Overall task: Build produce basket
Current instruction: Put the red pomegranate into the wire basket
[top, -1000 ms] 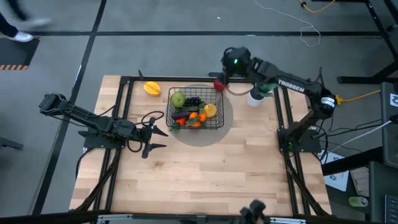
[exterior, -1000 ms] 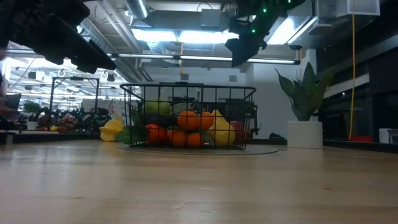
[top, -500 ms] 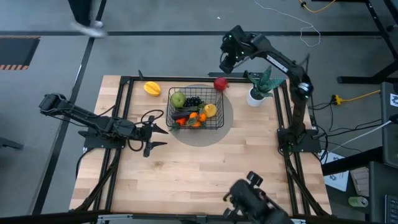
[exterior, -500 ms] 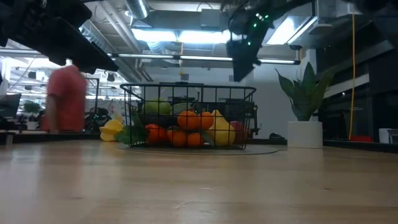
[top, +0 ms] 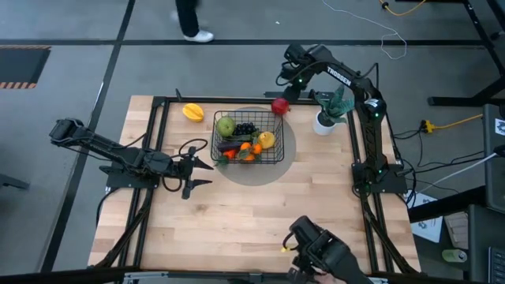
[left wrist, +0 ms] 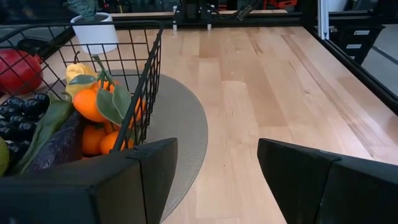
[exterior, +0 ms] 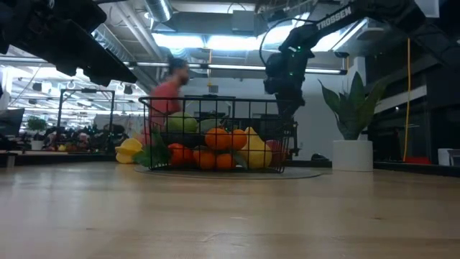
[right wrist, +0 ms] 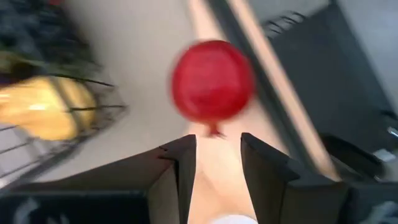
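The black wire basket stands on a round grey mat and holds a green pear, dark grapes, a yellow fruit and tangerines. A red fruit lies on the table by the basket's far right corner; in the right wrist view it is just beyond the fingers. A yellow fruit lies at the far left. My right gripper hangs open and empty above the far edge, pointing at the red fruit. My left gripper waits open, left of the basket.
A white-potted green plant stands at the far right, close to my right arm. A dark device sits at the table's near edge. A person walks past beyond the far edge. Bare wood lies near and right of the mat.
My right arm has stretched out and its gripper has come lower toward the red fruit. The red fruit has stayed where it lay. A person has walked across the room behind the table.
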`<state>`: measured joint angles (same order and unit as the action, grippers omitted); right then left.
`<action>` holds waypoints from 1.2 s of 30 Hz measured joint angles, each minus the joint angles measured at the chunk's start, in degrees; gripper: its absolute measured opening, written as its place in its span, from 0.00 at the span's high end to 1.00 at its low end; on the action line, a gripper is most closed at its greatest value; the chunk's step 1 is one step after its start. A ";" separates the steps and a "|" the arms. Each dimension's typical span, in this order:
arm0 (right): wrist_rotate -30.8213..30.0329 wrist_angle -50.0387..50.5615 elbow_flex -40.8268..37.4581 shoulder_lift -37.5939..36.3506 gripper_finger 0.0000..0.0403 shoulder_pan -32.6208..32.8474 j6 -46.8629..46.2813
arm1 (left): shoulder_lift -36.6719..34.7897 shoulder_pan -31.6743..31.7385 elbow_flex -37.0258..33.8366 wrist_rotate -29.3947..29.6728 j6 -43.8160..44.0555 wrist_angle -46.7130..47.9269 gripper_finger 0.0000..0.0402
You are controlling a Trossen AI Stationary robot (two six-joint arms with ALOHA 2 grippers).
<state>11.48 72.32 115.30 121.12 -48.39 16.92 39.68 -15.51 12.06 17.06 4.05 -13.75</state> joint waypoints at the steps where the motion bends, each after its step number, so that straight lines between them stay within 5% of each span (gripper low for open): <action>1: 2.00 -0.23 -0.32 -0.02 0.71 0.01 0.49 | 0.00 0.00 -0.01 0.00 0.00 -0.01 0.47; 9: 0.99 -1.10 -1.30 -0.02 0.68 0.01 1.60 | 0.00 -0.02 0.01 0.00 0.02 0.00 0.47; 23: 1.06 0.42 -1.30 4.62 0.48 0.05 1.65 | 0.00 -0.02 -0.01 0.02 0.13 0.01 0.47; 36: 1.16 4.71 -1.37 8.33 0.47 0.05 5.62 | 0.00 -0.02 0.00 0.02 0.24 0.01 0.47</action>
<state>12.64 77.03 113.93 129.45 -48.34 22.55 39.68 -15.53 12.06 17.08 4.29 -13.74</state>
